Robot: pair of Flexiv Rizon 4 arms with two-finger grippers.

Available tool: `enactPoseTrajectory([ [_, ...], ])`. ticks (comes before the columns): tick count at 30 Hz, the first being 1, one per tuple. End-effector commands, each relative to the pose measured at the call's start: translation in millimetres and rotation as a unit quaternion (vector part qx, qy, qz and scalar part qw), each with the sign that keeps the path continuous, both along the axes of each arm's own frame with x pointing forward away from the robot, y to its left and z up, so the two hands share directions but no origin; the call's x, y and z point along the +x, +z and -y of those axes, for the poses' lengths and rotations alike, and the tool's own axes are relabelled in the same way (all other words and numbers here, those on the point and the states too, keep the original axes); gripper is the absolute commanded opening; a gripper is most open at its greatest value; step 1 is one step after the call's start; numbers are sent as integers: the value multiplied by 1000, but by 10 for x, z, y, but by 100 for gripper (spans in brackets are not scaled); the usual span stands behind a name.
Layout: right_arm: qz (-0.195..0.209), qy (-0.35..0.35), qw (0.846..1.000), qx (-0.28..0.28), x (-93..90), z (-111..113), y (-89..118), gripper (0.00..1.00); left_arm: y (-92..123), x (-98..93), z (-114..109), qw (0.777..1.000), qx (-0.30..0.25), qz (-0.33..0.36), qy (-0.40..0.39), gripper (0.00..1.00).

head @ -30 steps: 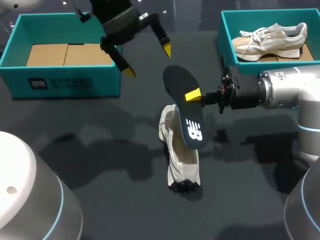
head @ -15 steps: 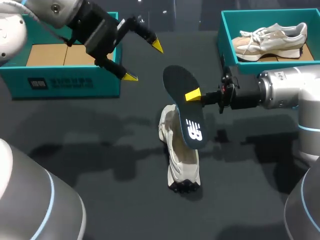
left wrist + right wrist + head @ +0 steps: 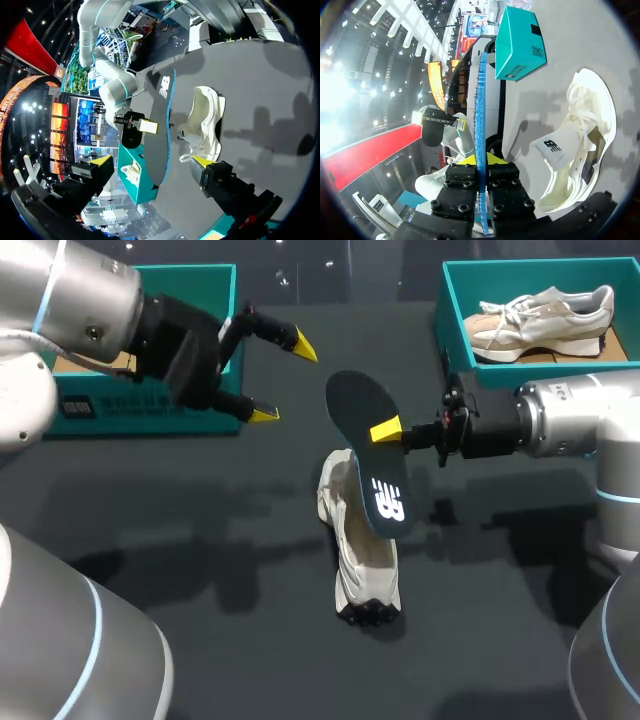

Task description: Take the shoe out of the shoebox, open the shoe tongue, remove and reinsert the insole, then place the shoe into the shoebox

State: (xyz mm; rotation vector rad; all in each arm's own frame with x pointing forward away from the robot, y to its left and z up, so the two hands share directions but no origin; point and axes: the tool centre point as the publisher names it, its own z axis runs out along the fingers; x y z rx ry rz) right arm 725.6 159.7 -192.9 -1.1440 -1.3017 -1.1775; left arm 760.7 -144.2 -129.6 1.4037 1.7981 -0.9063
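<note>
A white shoe [image 3: 362, 560] lies on the dark table, heel toward me; the right wrist view shows it beside my fingers [image 3: 575, 145]. Above its toe hangs the black insole [image 3: 370, 455], tilted, with my right gripper [image 3: 388, 430] shut on its edge. In the right wrist view the insole [image 3: 481, 125] stands edge-on in my right gripper [image 3: 481, 162]. My left gripper [image 3: 285, 380] hovers open and empty left of the insole, in front of the left teal shoebox [image 3: 110, 412]. The left wrist view shows the insole [image 3: 157, 130] and shoe [image 3: 205, 125] ahead of my left gripper [image 3: 152, 162].
A second teal shoebox [image 3: 450, 300] at the back right holds another beige shoe [image 3: 545, 320]. My right arm stretches across just in front of it. The left shoebox shows a bare cardboard floor, partly hidden by my left arm.
My left gripper, still open, has turned almost in place beside the left box. The right arm and insole have not moved.
</note>
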Motion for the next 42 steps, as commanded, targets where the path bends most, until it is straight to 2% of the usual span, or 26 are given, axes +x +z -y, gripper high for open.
enactPoseTrajectory([
  [1, 0, -1, 1000, 0, -5, -8, -8, 0, -64, -68, -47, 983, -176, 40, 23, 100],
  [9, 0, -1, 1000, 0, -5, -8, -8, 0, -64, -68, -47, 983, -176, 40, 23, 100],
  [15, -4, -12, 1000, 0, -25, -25, 7, 0, -210, -87, 95, 977, -201, 67, 33, 100],
  [25, -16, -36, 999, -5, -155, -119, 118, 0, -422, -65, 279, 974, -214, 55, 41, 100],
  [28, -17, -40, 999, -4, -181, -136, 156, 0, -462, -64, 320, 974, -216, 53, 44, 95],
  [31, -19, -46, 999, -4, -195, -150, 174, 0, -493, -57, 365, 974, -217, 51, 45, 81],
  [36, -24, -55, 998, 5, -200, -180, 175, 0, -518, -83, 448, 971, -227, 47, 51, 71],
  [38, -25, -54, 998, 10, -200, -201, 171, 0, -527, -86, 473, 970, -232, 46, 54, 61],
  [42, -27, -51, 998, 14, -194, -239, 158, 0, -543, -97, 517, 968, -243, 40, 57, 50],
])
